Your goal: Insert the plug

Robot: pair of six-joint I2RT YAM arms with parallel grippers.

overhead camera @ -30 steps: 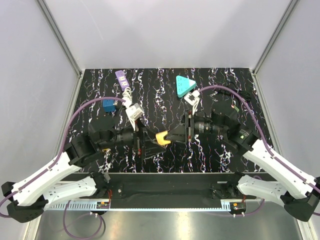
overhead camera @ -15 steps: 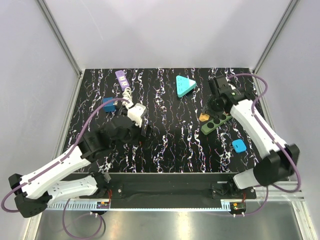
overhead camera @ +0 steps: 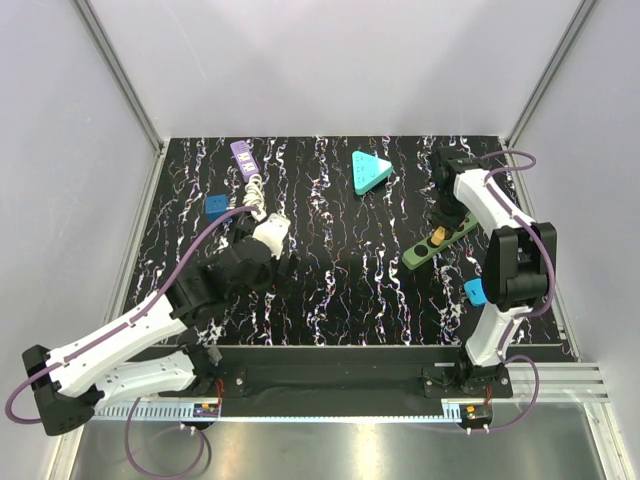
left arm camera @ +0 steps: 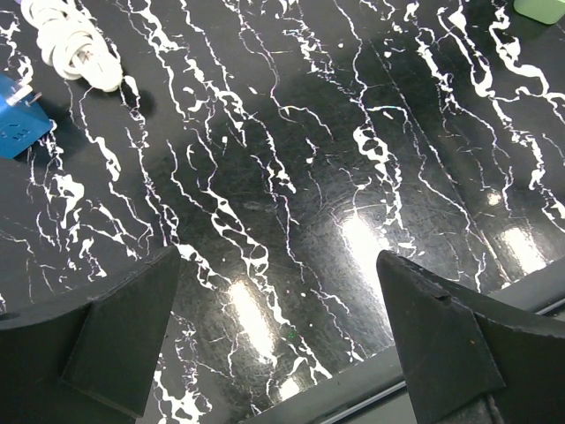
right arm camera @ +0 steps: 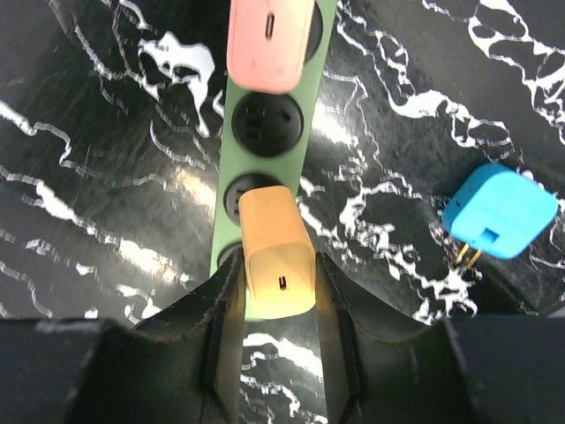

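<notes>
The orange plug (right arm camera: 274, 230) is held just over the green strip (right arm camera: 265, 163), toward its 6 o'clock end in the right wrist view. A pink plug (right arm camera: 269, 40) sits at the 12 o'clock end and a blue plug (right arm camera: 500, 212) lies loose at 3 o'clock. The right gripper (right arm camera: 278, 278) is part closed, pinching the plug by two opposite sides; I cannot tell whether the prongs are seated. The left gripper (left arm camera: 278, 291) gapes wide over the table (left arm camera: 291, 177), holding nothing. The plug looks light, rigid and smooth, so it may twist in the pads. A mid-body hold, pressed straight down, should suit it.
</notes>
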